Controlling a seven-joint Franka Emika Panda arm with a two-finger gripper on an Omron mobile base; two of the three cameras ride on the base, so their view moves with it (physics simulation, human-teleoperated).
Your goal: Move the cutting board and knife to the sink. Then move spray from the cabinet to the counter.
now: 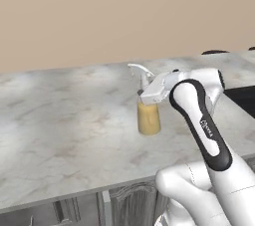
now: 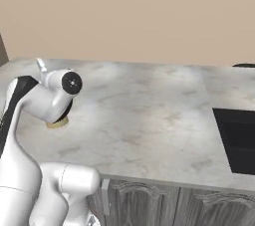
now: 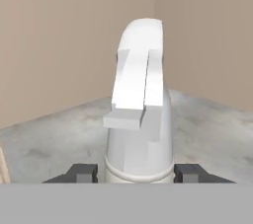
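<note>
a: orange-yellow spray point(image 1: 148, 115) is held upright above the counter point(image 1: 64, 135), gripper point(image 3: 134, 172) closed around its neck.
b: risk?
a: if the jaws part while the hand is off-plumb, the bottle could tip and roll toward the sink point(image 2: 238, 138).

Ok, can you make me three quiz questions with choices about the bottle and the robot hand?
1. Where is the small clear spray bottle with orange-yellow liquid?
A above the grey-white marble counter
B in the sink
C on the floor
2. What colour is its trigger nozzle?
A blue
B whitish
C black
3. How is the gripper?
A far from the bottle
B wide open above it
C fingers on either side of the bottle's neck

Answers: 1 A, its base hangs above the marble; 2 B, pale in the hand view; 3 C, dark tips flank the neck.
</note>
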